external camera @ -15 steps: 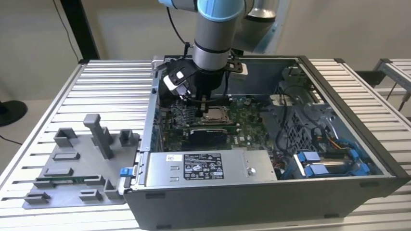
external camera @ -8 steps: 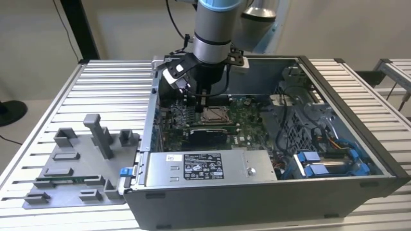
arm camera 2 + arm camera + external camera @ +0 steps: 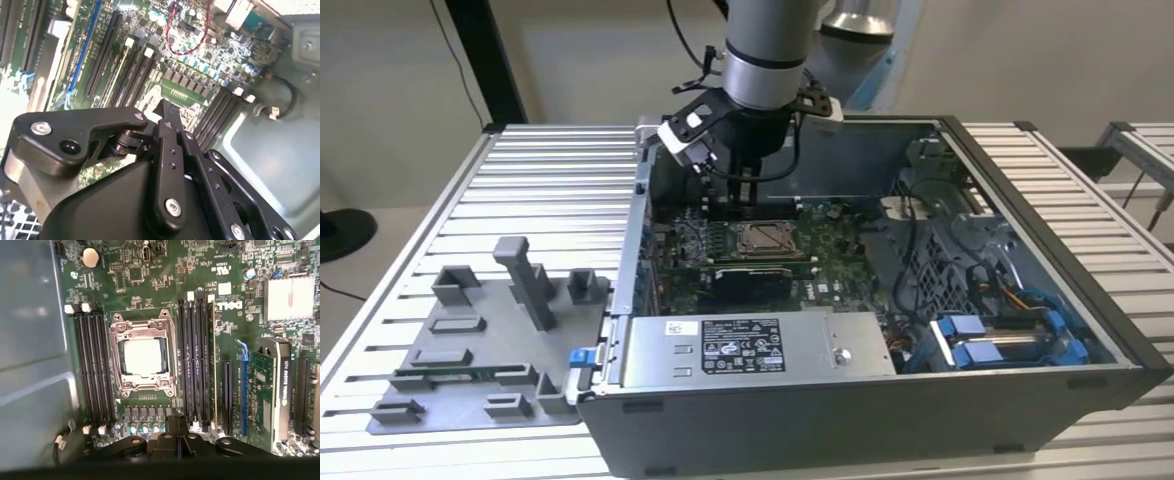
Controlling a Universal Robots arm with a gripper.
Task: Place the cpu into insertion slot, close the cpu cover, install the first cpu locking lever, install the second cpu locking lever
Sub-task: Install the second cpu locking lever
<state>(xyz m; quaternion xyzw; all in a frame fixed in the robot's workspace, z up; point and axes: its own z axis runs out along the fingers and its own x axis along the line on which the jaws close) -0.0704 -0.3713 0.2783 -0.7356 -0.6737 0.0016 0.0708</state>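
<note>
- One step at least looks done: in the first wrist view the cpu (image 3: 144, 356) lies square in the insertion slot (image 3: 120, 320), left of centre.
- The cpu cover (image 3: 143, 329) appears shut flat around it; I cannot tell whether either locking lever is latched.
- The gripper (image 3: 176, 422) sits at bottom centre, its fingers pressed together and holding nothing.
- In the exterior view the gripper (image 3: 727, 205) hangs at upper centre, just above the slot (image 3: 762, 238).
- Memory slots (image 3: 92, 365) flank the socket closely; the case wall (image 3: 635, 215) stands near at left, so room is tight.
</note>
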